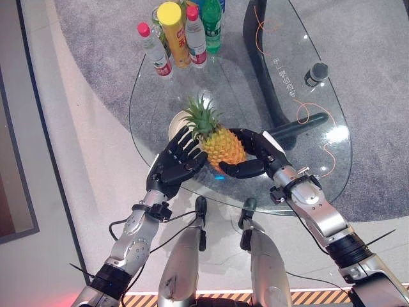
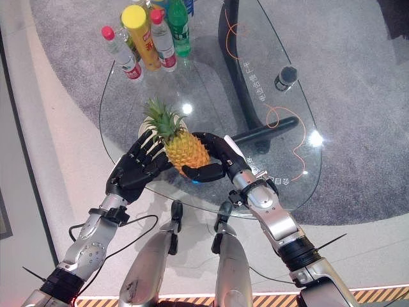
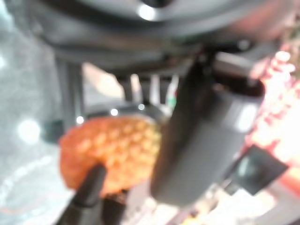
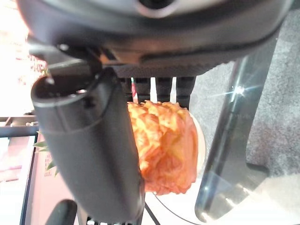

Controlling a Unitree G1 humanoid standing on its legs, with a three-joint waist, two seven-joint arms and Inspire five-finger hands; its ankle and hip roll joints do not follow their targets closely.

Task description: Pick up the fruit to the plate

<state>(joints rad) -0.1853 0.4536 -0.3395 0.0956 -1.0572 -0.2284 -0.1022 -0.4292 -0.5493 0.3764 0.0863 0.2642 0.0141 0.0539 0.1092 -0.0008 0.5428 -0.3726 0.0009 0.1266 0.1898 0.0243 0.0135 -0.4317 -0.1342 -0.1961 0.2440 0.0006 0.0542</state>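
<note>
Pineapple (image 1: 223, 146) held in the right hand, above the glass table (image 1: 332, 160) near its 6 o'clock edge. Right hand (image 1: 255, 153) at the fruit's 3 o'clock, fingers curled round the far side and thumb hooked under the near end: grasping the pineapple, as the right wrist view also shows, with fingers behind the orange body and thumb in front. Left hand (image 1: 176, 163) at the fruit's 9 o'clock, fingers fairly straight and spread, open beside the fruit, ready to take it, not yet supporting it. Leafy crown pointing toward 11 o'clock, tilted away from the robot.

Plate (image 1: 177, 121) at about 10 o'clock from the fruit, pale, mostly hidden behind the crown and the left fingers; a curve of its rim also visible past the fruit in the right wrist view (image 4: 202, 140). Whether the pineapple's base touches the plate or the glass: neither; it is lifted well clear.

Judged progress: grasp done, fruit in hand, well above the plate and not yet set on it. Left to do: passing the fruit to the left hand, a short carry toward 10–11 o'clock, lowering onto the plate, then opening that hand and drawing back.

Bottles (image 1: 182, 35) clustered at the table's 12 o'clock, well apart from the work. A small dark jar (image 1: 316, 73) at 2 o'clock, an orange cord (image 1: 319, 115) looping across the glass at 3 o'clock; neither in the path.
</note>
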